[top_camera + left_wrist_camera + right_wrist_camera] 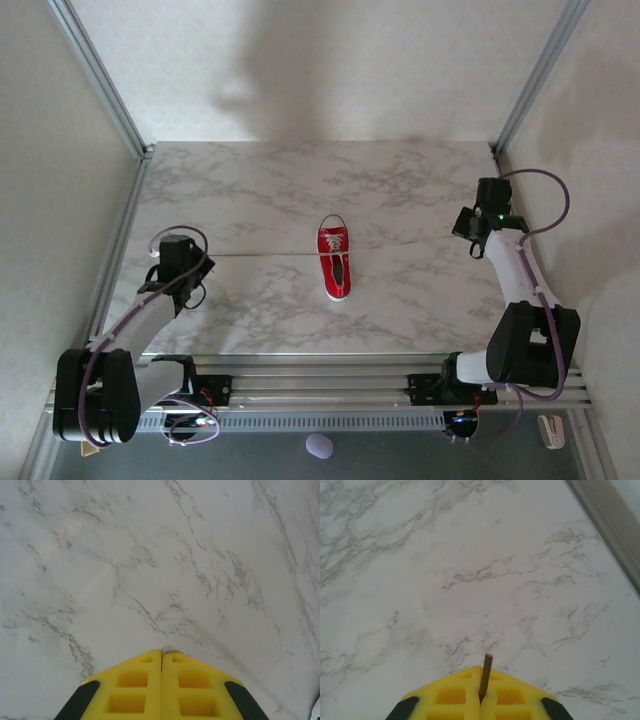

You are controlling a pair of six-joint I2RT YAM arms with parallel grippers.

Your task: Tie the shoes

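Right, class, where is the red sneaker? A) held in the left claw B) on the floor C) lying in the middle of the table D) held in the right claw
C: the red sneaker lies mid-way across the marble table, its lace ends held in the two grippers.

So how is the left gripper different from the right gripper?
The left gripper has its jaws shut on one shoelace end; the right gripper pinches the other shoelace end in its jaws. On the marble table, the left gripper sits nearer the front edge than the right gripper. Both have yellow jaws, closed, away from the red sneaker.
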